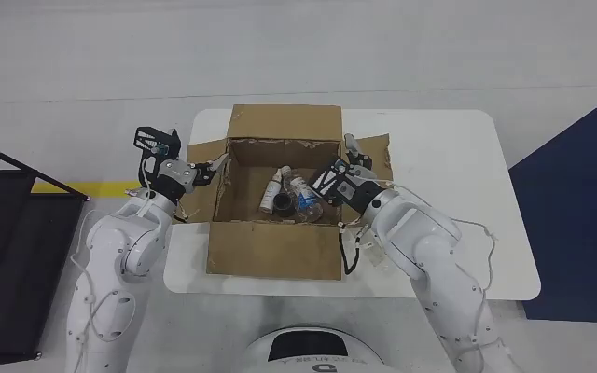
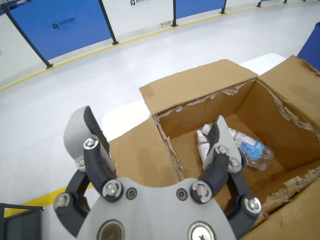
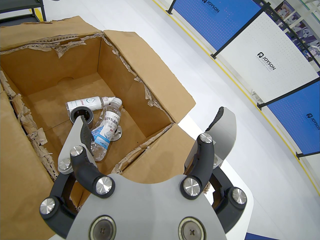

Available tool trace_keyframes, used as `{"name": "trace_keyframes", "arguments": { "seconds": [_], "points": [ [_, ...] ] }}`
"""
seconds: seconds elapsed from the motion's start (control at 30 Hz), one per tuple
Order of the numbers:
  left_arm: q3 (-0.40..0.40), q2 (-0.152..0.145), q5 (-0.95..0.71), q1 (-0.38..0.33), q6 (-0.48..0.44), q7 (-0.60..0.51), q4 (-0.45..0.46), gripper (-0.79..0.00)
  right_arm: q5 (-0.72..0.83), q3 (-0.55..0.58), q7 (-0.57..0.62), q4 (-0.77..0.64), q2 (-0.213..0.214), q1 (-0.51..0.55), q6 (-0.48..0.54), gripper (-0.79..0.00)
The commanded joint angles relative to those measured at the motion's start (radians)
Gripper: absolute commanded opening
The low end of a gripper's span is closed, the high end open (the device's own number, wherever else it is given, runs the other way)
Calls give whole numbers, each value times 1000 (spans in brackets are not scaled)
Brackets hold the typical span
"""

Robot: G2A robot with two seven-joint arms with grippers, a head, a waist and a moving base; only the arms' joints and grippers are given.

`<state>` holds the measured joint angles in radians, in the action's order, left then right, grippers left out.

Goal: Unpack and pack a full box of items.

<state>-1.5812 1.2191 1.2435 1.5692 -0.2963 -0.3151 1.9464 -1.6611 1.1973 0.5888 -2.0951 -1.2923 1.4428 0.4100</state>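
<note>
- Wide open and holding nothing, the left tool [image 2: 153,116] hangs over the left edge of the brown cardboard box [image 1: 284,121]. The box sits with its flaps folded out on the white surface [image 1: 448,186].
- Down on the box floor lie a small white spray bottle [image 3: 85,103], a black metal ring [image 3: 81,114] just beside it, and a clear crinkled plastic bottle with a blue and white label [image 3: 107,126].
- The clear bottle lies flat on the right half of the floor. Its cap points away from the robot, so its long side runs front to back.
- The right tool [image 3: 151,114] is spread open and empty too, over the right edge of the box.
- I think the right arm is nearer, because the bottle lies down and a little left of its tool.
</note>
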Motion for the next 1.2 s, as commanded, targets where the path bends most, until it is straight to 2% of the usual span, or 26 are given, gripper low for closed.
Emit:
{"name": "trace_keyframes", "arguments": {
  "seconds": [0.0,0.13,0.27,0.67,0.73,0.9,0.93,0.97,1.03,1.07,1.17],
  "points": [
    [0,0,0,0,0,0,0,0,3,-2,0,1,0,0,5,0],
    [0,0,0,0,0,0,0,0,140,5,75,-36,4,-41,144,0],
    [0,0,0,0,0,0,0,0,251,-25,135,19,-2,-116,179,0],
    [0,0,0,0,0,0,0,0,292,-42,129,49,-3,-109,186,0],
    [0,0,0,0,0,0,0,0,388,-63,209,117,-6,-131,189,0],
    [0,0,0,0,0,0,0,0,549,-130,378,217,-22,-232,88,0],
    [0,0,0,0,0,0,0,0,566,-145,393,230,-26,-250,67,-123],
    [0,0,0,0,0,0,0,0,575,-158,403,243,-29,-267,49,-212],
    [0,0,0,0,0,0,0,0,591,-178,425,276,-35,-295,5,-268],
    [0,0,0,0,0,0,0,0,602,-187,436,291,-37,-308,-14,-332],
    [0,0,0,0,0,0,0,0,676,-207,480,367,-46,-353,-53,-348]
  ]
}}
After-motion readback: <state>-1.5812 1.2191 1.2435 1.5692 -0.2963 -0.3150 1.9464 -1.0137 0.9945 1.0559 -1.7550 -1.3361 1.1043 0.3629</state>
